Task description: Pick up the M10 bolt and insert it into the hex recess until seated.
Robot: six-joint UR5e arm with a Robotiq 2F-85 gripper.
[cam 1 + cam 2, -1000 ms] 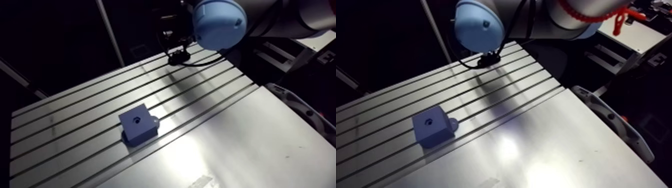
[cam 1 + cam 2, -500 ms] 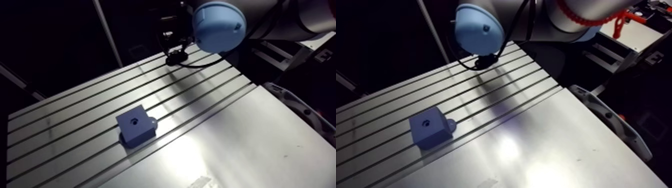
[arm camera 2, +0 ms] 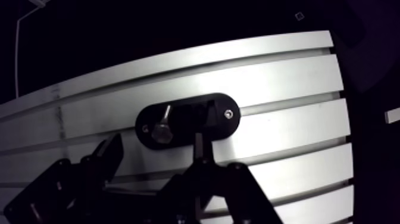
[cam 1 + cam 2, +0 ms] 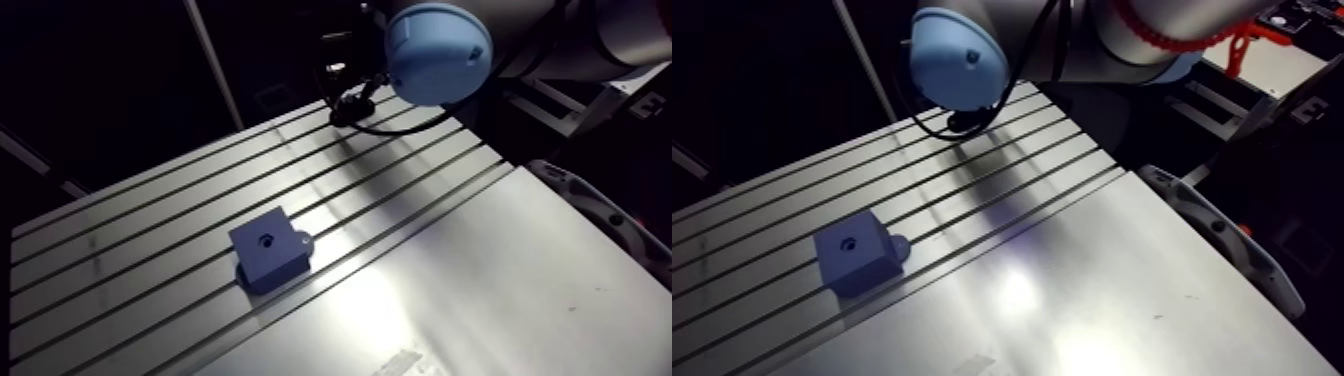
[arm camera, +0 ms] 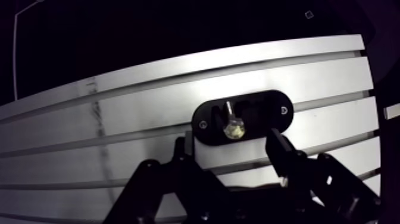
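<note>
On the left half of the slotted aluminium table (image 4: 520, 280), towards its near side, we see a blue block (image 4: 272, 258) sitting across the grooves. It has a small dark hole (image 4: 265, 240) in its top face, though from this far we cannot tell whether that hole is hexagonal. A small rounded tab (image 4: 304, 240) juts from the block's right side. Further right, at the table's far edge, the gripper (image 4: 345, 100) hangs low over a black oval holder (image 5: 262, 113). In the wrist view we find the M10 bolt (image 5: 233, 127) lying in that holder, its bright hex head towards the gripper and its shank pointing away. The two fingers (image 5: 181, 158) stand wide apart with nothing clamped between them, and the bolt sits just ahead of their gap, well apart from the block.
</note>
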